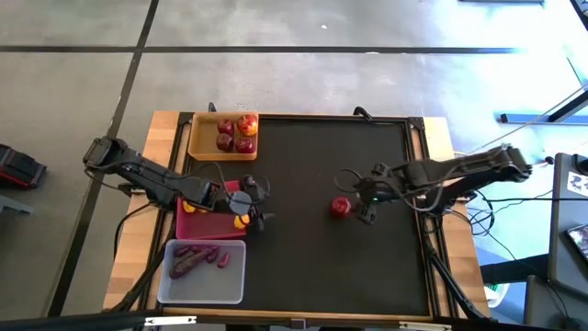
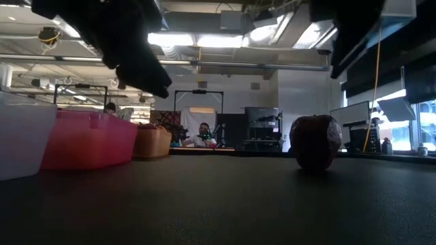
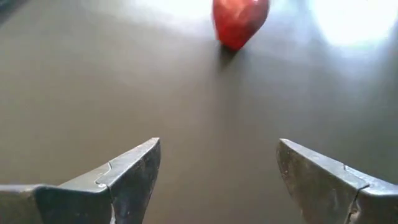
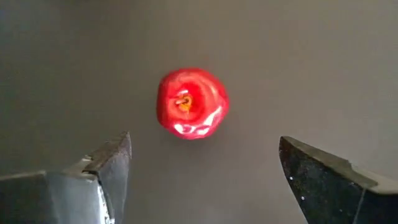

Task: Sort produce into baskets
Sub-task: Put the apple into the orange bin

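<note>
The right gripper [image 4: 202, 180] hung with its jaws spread wide and nothing between them, poised just beside and above the last loose apple [image 4: 192, 102], which sat stem-up on the bare black table [image 1: 303, 267] right of centre. The risk lay in that offset: the fruit lay ahead of the gap between the fingers rather than squarely in it (at least as the right wrist view showed it), so a straight descent could have landed one fingertip on the apple's shoulder and sent the round thing rolling across the mat. A glancing close could likewise have squeezed it out sideways, since it was smooth and glossy.

The left gripper [image 1: 246, 204] was released too, holding nothing, hovering at the inner edge of the pink tray [image 1: 197, 223], where a yellow lemon [image 1: 241, 221] showed close below it. From there a careless sweep might have clipped the tray's wall and shifted it.

Farther out, the orange tray [image 1: 197, 140] at the far left held four apples [image 1: 235, 134], and carrying the fifth there meant crossing toward the left arm, so a collision between the arms seemed the larger hazard. The translucent tray [image 1: 204, 283] nearest the front held the purple roots [image 1: 195, 256].
</note>
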You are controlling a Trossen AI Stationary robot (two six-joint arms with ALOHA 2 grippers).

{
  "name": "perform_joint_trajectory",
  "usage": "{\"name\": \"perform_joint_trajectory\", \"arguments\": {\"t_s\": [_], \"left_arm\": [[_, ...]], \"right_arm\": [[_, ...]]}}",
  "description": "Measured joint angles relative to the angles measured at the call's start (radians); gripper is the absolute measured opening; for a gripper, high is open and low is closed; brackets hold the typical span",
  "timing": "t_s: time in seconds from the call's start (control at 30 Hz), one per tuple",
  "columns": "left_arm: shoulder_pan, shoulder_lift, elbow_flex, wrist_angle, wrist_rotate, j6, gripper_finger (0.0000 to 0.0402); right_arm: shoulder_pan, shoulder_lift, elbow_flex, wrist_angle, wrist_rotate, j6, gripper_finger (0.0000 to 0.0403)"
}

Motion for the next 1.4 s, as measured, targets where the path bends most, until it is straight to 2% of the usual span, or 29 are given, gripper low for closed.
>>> {"name": "perform_joint_trajectory", "arguments": {"t_s": [0.27, 0.53, 0.73, 0.87, 1.07, 1.2, 1.4], "left_arm": [[0.078, 0.0, 0.0, 0.082, 0.099, 0.038, 0.0315], [0.152, 0.092, 0.042, 0.143, 0.21, 0.076, 0.0315], [0.182, 0.228, 0.176, 0.139, 0.296, 0.136, 0.0315], [0.203, 0.325, 0.3, 0.077, 0.323, 0.183, 0.0315], [0.239, 0.461, 0.468, 0.067, 0.412, 0.263, 0.0315], [0.25, 0.534, 0.557, 0.063, 0.484, 0.291, 0.0315], [0.247, 0.633, 0.672, 0.065, 0.525, 0.339, 0.0315]], "right_arm": [[0.074, -0.221, -0.303, 0.169, 0.005, 0.165, 0.0335], [0.16, -0.275, -0.429, 0.218, 0.059, 0.261, 0.0335], [0.197, -0.274, -0.491, 0.264, 0.07, 0.308, 0.0335], [0.229, -0.275, -0.522, 0.272, 0.071, 0.352, 0.0335], [0.274, -0.274, -0.56, 0.302, 0.13, 0.404, 0.0335], [0.298, -0.274, -0.59, 0.364, 0.14, 0.408, 0.0335], [0.31, -0.274, -0.619, 0.425, 0.141, 0.408, 0.0335]]}}
